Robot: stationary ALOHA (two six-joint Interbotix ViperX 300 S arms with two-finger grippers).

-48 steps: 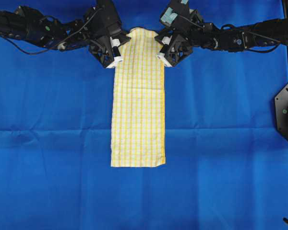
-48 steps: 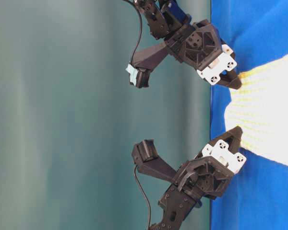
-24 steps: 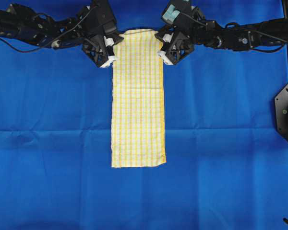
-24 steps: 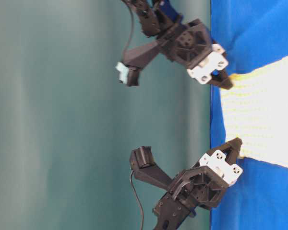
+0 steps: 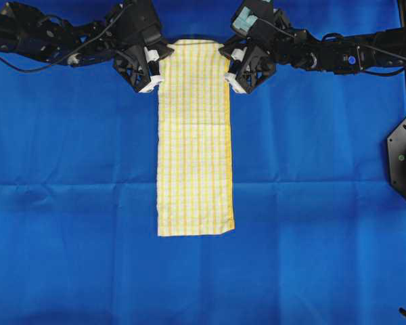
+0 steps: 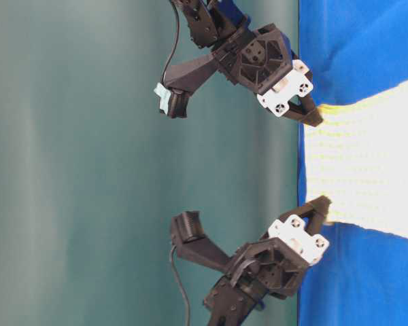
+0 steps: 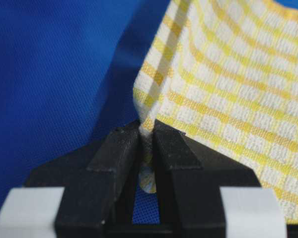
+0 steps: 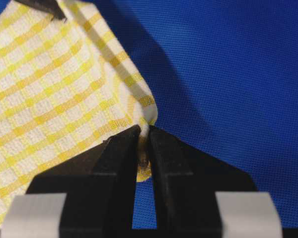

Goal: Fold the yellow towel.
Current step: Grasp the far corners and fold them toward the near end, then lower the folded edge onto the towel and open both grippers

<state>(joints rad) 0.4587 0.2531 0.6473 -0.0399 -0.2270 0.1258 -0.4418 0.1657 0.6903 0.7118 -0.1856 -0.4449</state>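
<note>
Across the plain blue cloth [image 5: 74,203] that covers the work surface, we see the yellow towel [image 5: 193,142], a thin cloth with a fine yellow-and-white checked weave, stretched out as a long narrow strip down the middle of the overhead view. Its near end lies flat and square on the blue cloth, with a solid yellow hem running along its right long edge. Its far end is held at both corners.

We have the left gripper [image 5: 153,68], black with white blocks behind the fingers, pinched shut on the far left corner. In the left wrist view its two black fingers [image 7: 116,153] press together with a fold of checked fabric caught between them, the cloth rising away up and to the right.

We have the right gripper [image 5: 231,68] clamped likewise on the far right corner; the right wrist view shows the hemmed tip squeezed between its fingers [image 8: 164,153].

From table level, both corners appear raised off the blue surface, the towel [image 6: 367,170] spanning taut between the two grippers.
</note>
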